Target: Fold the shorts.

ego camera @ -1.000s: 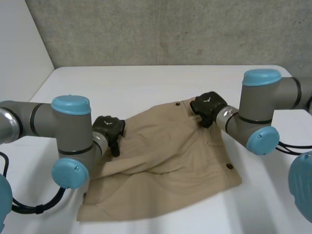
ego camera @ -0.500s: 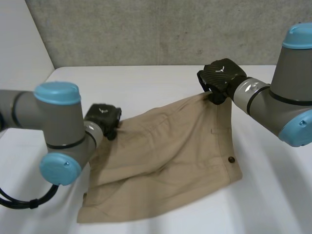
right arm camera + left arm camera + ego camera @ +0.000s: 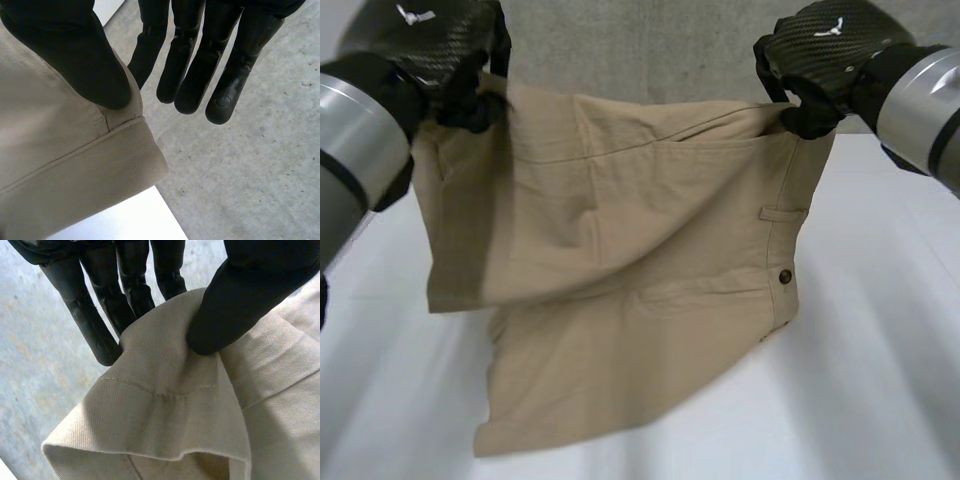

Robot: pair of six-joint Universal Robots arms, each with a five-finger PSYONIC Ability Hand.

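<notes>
Shorts (image 3: 620,260) hang spread out above white counter (image 3: 880,400): L hand (image 3: 435,45) clamped tight on one top corner, R hand (image 3: 820,55) clamped on the other corner.

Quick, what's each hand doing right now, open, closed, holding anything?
Left hand: shut, thumb and fingers pinching one upper corner of the shorts.
Right hand: shut, pinching the other upper corner.

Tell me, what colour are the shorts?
Plain tan, with no pattern. The shorts show best in the head view.
</notes>
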